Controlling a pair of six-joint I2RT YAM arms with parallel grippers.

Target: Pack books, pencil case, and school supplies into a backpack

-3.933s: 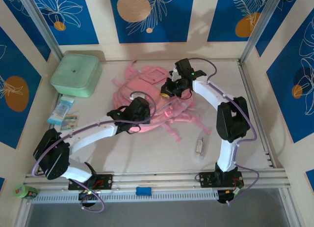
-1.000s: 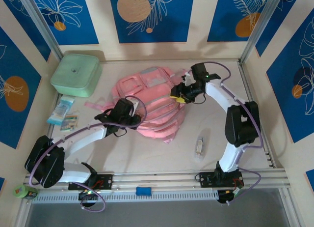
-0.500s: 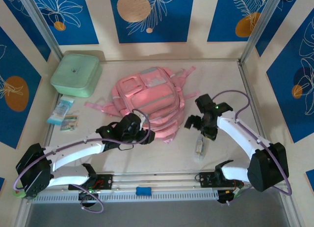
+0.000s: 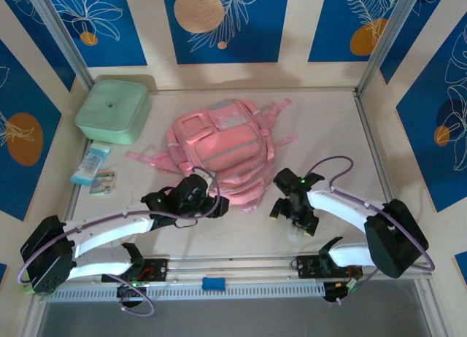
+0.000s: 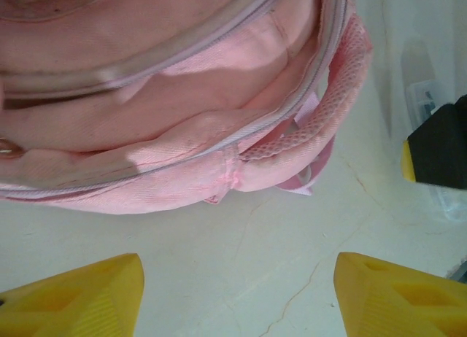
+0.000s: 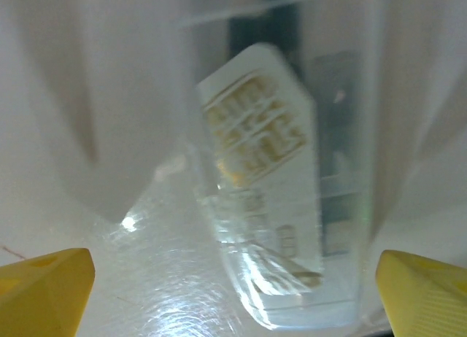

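Right wrist: jaws of right gripper (image 6: 233,286) wide over wrapped stick (image 6: 266,198); risks skidding off slick wrapper, pinching film alone. Left gripper (image 5: 237,293) wide, empty, by backpack (image 5: 168,133).

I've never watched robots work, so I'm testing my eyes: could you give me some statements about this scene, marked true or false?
1. The pink backpack lies on the table, front pockets up. True.
2. The right gripper is open over a clear-wrapped item. True.
3. The left gripper grips the backpack. False: it is open, over bare table beside it.
4. The mint-green box sits on the backpack. False: it stands apart, at the far left corner.
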